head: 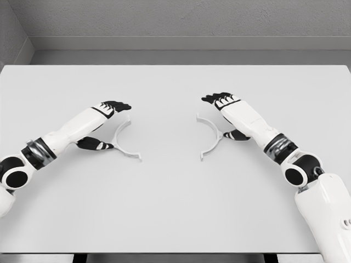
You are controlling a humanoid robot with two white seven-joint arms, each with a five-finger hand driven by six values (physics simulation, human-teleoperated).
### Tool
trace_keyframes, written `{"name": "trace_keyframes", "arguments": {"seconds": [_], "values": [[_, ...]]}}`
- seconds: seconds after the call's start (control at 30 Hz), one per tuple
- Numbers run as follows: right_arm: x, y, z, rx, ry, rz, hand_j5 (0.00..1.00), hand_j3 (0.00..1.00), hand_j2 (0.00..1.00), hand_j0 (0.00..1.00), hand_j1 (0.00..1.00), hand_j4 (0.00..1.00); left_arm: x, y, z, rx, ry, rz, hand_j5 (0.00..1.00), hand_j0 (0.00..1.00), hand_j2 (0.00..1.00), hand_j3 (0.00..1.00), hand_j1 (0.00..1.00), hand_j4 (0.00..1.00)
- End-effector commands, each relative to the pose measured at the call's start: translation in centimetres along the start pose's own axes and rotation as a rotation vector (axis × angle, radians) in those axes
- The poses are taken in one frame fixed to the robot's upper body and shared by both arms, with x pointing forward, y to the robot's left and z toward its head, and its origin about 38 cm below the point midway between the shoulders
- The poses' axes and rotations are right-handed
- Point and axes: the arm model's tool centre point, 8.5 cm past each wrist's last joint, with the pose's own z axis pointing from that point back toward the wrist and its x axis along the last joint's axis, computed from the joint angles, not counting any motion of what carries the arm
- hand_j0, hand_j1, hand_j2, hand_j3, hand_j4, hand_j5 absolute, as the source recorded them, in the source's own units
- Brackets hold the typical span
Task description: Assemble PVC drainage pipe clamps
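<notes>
Two white half-ring PVC clamp pieces lie flat on the white table. The left clamp half curves open toward the right, just right of my left hand. That hand hovers beside it with fingers stretched forward and thumb below, holding nothing. The right clamp half curves open toward the left, just left of my right hand. Its fingers are also extended, thumb tucked under near the clamp's arc, with nothing grasped. The two halves lie apart, a gap between them.
The table's far edge meets a grey wall at the back. Both white forearms come in from the lower corners, the right arm's shoulder casing at the bottom right.
</notes>
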Motion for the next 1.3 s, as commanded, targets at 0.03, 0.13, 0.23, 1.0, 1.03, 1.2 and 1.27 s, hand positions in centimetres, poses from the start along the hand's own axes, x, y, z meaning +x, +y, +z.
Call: {"name": "trace_keyframes", "arguments": {"seconds": [0.03, 0.13, 0.23, 1.0, 1.03, 1.2, 1.27], "values": [[0.3, -0.2, -0.1, -0.008, 0.001, -0.003, 1.0, 1.0, 1.0, 1.0, 1.0, 1.0, 0.0, 0.0, 0.0, 0.003, 0.001, 0.005, 1.0, 1.0, 1.0, 1.0, 1.0, 1.0], [0.6, 0.1, -0.3, 0.002, 0.003, -0.006, 1.0, 1.0, 1.0, 1.0, 1.0, 1.0, -0.4, 0.3, 0.3, 0.005, 0.011, 0.003, 1.0, 1.0, 1.0, 1.0, 1.0, 1.0], [1.4, 0.4, -0.9, 0.002, -0.013, -0.018, 1.0, 1.0, 1.0, 1.0, 1.0, 1.0, -0.7, 0.5, 0.4, 0.004, 0.021, -0.002, 1.0, 1.0, 1.0, 1.0, 1.0, 1.0], [3.8, 1.2, -4.1, 0.013, -0.03, -0.043, 1.0, 1.0, 1.0, 1.0, 1.0, 1.0, -0.7, 0.1, -1.0, 0.012, 0.016, 0.016, 1.0, 1.0, 1.0, 1.0, 1.0, 1.0], [4.0, 1.3, -4.2, 0.016, -0.033, -0.044, 1.0, 1.0, 1.0, 1.0, 1.0, 1.0, -0.6, 0.0, -1.1, 0.015, 0.012, 0.02, 1.0, 1.0, 1.0, 1.0, 1.0, 1.0], [4.9, 1.6, -5.0, 0.027, -0.04, -0.047, 1.0, 1.0, 1.0, 1.0, 1.0, 1.0, 0.0, -0.6, -1.8, 0.023, -0.003, 0.037, 1.0, 1.0, 1.0, 1.0, 1.0, 1.0], [5.5, 1.8, -5.3, 0.027, -0.048, -0.055, 1.0, 1.0, 1.0, 1.0, 1.0, 1.0, 0.1, -0.5, -1.9, 0.025, -0.006, 0.036, 1.0, 1.0, 1.0, 1.0, 1.0, 1.0]]}}
